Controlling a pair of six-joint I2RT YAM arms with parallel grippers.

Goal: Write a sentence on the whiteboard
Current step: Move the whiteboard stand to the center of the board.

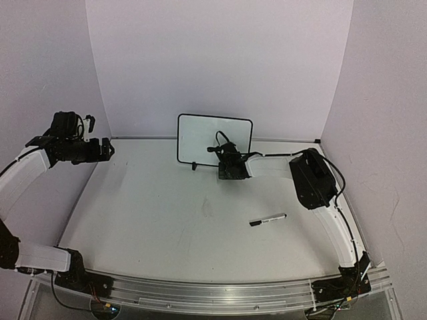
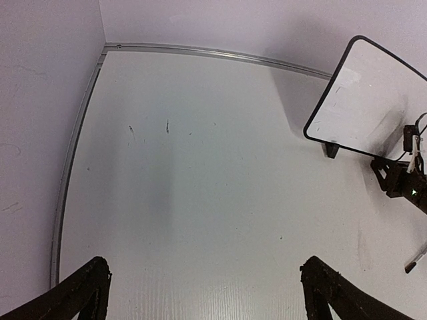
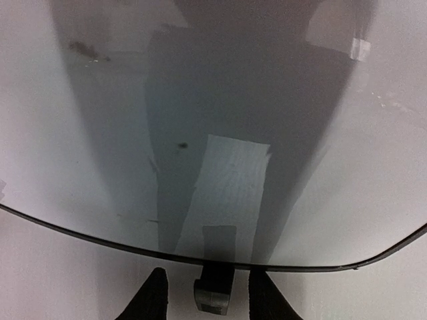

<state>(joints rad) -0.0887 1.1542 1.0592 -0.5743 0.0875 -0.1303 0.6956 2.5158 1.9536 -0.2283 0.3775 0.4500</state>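
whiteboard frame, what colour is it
Black: a thin frame around the whiteboard, clearest in the top view.

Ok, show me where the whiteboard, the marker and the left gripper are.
whiteboard (image 1: 200, 137), top view, bare white face left of centre.
marker (image 1: 268, 219), top view, middle of its white barrel.
left gripper (image 2: 207, 297), left wrist view, midway between its open fingertips.
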